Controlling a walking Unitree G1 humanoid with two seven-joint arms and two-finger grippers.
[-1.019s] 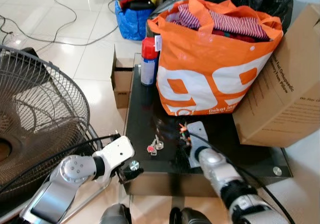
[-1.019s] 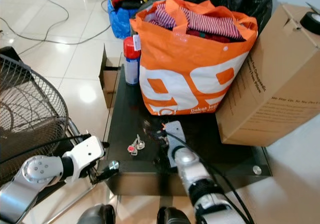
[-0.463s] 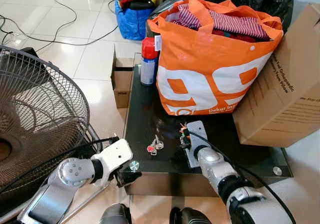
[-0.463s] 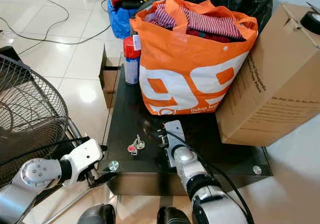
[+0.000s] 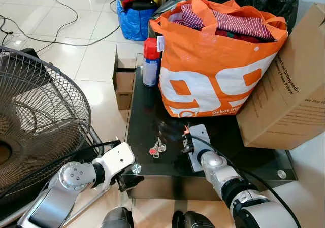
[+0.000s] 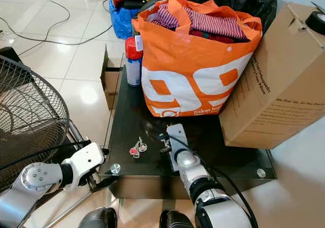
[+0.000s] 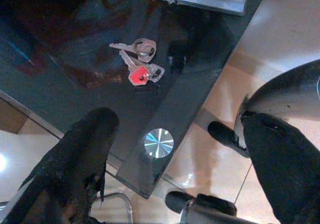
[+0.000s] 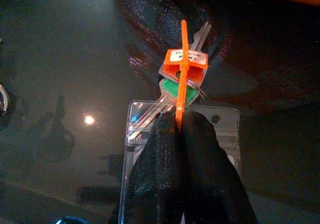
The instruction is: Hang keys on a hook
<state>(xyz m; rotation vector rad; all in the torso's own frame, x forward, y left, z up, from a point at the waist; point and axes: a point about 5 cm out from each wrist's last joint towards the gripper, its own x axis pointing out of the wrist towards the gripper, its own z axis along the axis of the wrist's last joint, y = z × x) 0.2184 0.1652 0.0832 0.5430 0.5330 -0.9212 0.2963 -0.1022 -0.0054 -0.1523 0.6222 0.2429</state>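
my black fingers pinch an orange strap with orange and green key tags. left of them on the black glass table lie silver keys with a red head. behind it, an orange-and-white bag holds red striped cloth.

This looks like a lived-in room of a home, with belongings set about rather than put away. The floor is glossy pale tile, with dark cables trailing over it at the far left. A low black glass table carries an orange shopping bag stuffed with striped clothes and a spray can at its far left corner. A large cardboard box stands to the right, a smaller one left of the table, and a blue bag farther off. A big wire-caged fan stands at the near left.
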